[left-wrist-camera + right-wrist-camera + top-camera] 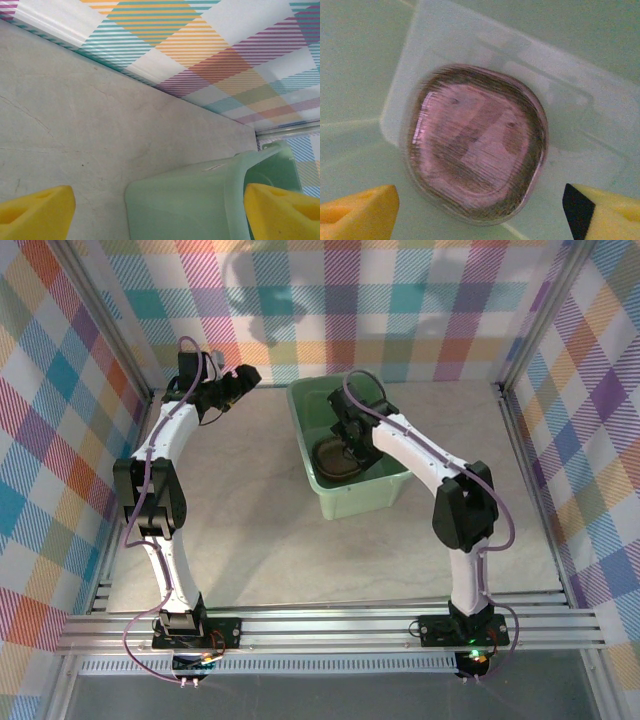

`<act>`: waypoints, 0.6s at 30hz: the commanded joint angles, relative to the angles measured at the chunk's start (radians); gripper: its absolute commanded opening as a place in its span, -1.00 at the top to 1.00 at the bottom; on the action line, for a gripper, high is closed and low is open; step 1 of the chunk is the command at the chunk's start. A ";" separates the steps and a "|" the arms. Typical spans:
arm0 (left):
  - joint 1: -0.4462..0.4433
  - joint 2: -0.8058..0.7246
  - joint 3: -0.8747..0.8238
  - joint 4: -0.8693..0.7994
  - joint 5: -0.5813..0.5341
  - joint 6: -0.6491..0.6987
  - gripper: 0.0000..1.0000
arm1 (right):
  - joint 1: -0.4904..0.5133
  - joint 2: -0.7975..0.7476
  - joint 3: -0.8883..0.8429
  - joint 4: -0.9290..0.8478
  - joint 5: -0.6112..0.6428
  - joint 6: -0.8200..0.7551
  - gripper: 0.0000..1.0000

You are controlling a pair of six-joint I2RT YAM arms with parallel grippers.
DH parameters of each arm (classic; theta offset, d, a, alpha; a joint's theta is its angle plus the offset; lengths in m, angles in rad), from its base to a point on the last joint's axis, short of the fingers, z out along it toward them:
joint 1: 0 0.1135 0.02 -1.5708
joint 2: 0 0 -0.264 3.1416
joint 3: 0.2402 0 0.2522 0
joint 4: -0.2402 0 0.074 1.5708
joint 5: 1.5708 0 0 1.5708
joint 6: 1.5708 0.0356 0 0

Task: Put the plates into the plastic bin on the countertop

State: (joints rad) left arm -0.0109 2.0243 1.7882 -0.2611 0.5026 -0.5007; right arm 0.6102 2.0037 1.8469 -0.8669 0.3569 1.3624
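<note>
My right claw (pixel 349 443) hangs inside the mint-green bin (pixel 362 502), and on its wrist feed the claw (pixel 480 220) stands wide open. One yellow pad (pixel 357 206) sits at the bottom left corner and the other at the bottom right. There is nothing between them, and neither pad touches anything I can see.

Directly below that claw lie the plates (pixel 477 142), smoky-brown and translucent with a rounded-square outline, flat on the bin floor (pixel 365 60). The top one carries a pinkish sheen. Layered rims show along the near edge, so it is a stack, but the picture is too smeared for me to count them. From above, the plates (pixel 332 456) show as a dark patch in the near-left part of the bin, partly hidden by the right arm. I see nothing else in the tub.

My left claw (pixel 238 382) is out at the far left, close to the plaid wall (pixel 400 310) and above the bare countertop (pixel 260 530). It lies to the left of the bin's far corner and apart from it. On its own camera the claw (pixel 160 215) is also spread wide and holds nothing, its yellow fingers (pixel 35 210) at the two bottom corners. The countertop (pixel 75 125) and the bin's outer wall (pixel 190 200) lie in the gap. The right-hand finger overlaps the rolled rim in the picture, though I cannot tell whether it touches.
</note>
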 commanded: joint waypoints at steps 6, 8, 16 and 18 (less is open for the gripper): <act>-0.047 -0.119 -0.069 -0.043 -0.073 0.099 -0.73 | 0.012 -0.150 0.056 0.173 0.135 -0.496 -0.75; -0.065 -0.172 -0.161 0.029 -0.133 0.128 -0.73 | 0.012 -0.183 0.052 0.230 0.155 -0.655 -0.76; -0.103 -0.406 -0.472 0.113 -0.311 0.195 -0.73 | -0.057 -0.549 -0.363 0.445 0.319 -0.954 -0.97; -0.110 -0.482 -0.570 0.138 -0.386 0.242 -0.73 | -0.141 -0.661 -0.490 0.424 0.305 -0.939 -0.99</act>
State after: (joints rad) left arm -0.1112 1.6436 1.3033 -0.1749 0.2401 -0.3439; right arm 0.5591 1.4418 1.4818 -0.4969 0.6102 0.5278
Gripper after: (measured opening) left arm 0.867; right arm 0.994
